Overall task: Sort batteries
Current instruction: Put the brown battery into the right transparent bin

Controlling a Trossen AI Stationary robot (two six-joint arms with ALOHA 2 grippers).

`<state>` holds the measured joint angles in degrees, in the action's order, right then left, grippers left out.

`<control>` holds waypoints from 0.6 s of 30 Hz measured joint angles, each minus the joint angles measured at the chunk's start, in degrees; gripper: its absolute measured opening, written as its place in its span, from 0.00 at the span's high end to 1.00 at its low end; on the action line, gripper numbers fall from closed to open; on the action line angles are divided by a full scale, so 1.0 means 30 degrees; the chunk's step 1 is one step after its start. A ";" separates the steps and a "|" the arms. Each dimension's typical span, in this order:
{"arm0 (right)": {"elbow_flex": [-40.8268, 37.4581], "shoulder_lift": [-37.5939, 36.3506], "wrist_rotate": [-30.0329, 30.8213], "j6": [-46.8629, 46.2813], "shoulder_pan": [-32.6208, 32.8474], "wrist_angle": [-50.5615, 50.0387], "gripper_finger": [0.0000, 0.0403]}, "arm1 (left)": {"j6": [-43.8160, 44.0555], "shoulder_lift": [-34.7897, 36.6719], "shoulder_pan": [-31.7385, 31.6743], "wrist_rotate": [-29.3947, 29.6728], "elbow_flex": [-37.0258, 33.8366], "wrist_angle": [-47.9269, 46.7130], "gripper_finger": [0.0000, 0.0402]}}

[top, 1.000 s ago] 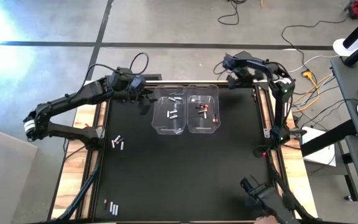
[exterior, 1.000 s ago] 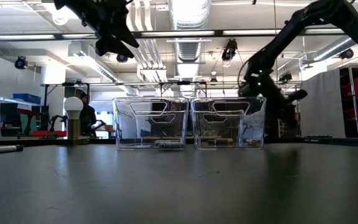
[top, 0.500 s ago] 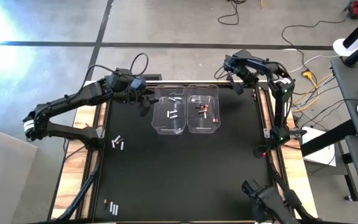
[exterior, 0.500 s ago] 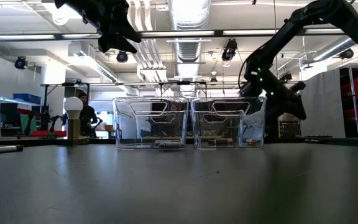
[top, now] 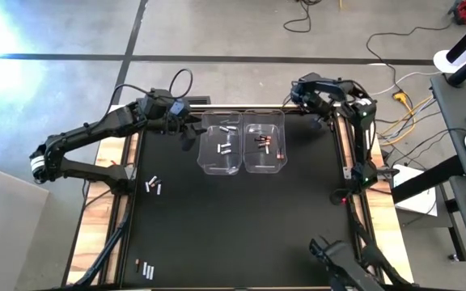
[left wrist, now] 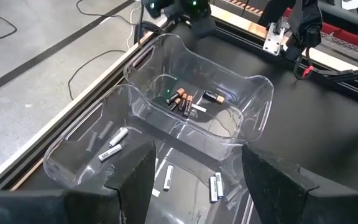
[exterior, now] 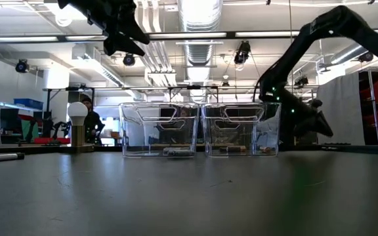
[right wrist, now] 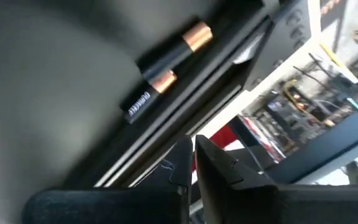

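Two clear bins stand side by side at the table's far middle. The left bin (top: 221, 145) holds silvery batteries (left wrist: 114, 146). The right bin (top: 265, 145) holds dark batteries (left wrist: 182, 102) with copper ends. My left gripper (left wrist: 194, 186) hangs open above the left bin's left edge, with nothing between its fingers. My right gripper (right wrist: 193, 155) is shut and empty, low at the table's far right corner (top: 315, 103). Just ahead of it, two dark copper-ended batteries (right wrist: 169, 65) lie on the mat beside the edge rail.
Loose batteries lie on the mat at the left (top: 154, 186) and at the near left (top: 144, 269). A metal knob with a white ball (exterior: 77, 124) stands at the left in the low view. The frame rail (top: 342, 153) runs along the right edge.
My right gripper has sunk toward the table at the far right corner, rolled about its own axis and tipped further down. It has stayed shut.
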<state>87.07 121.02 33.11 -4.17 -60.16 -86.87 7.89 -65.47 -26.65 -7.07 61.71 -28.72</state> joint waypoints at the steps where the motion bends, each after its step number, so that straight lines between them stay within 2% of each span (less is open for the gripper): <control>1: -0.0007 0.0225 0.0304 -0.0186 0.0041 0.0018 0.97 | 0.0018 0.0000 0.0000 0.0000 0.0000 -0.0005 0.46; 9: 0.0007 0.1178 0.0928 -0.0287 0.0094 0.0711 0.97 | 0.0047 0.0000 0.0000 0.0002 0.0000 -0.0064 0.46; 14: -0.0081 0.1236 -0.0687 -0.0267 0.0094 0.2129 0.97 | 0.0040 0.0000 0.0000 0.0007 0.0000 -0.0064 0.46; 18: -0.0607 0.1229 0.0245 -0.0748 0.0104 0.2712 0.97 | 0.0040 0.0000 0.0000 0.0008 0.0000 -0.0189 0.46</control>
<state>85.25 124.71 33.85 -6.41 -59.85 -78.73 8.01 -65.47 -26.65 -7.05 61.71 -29.28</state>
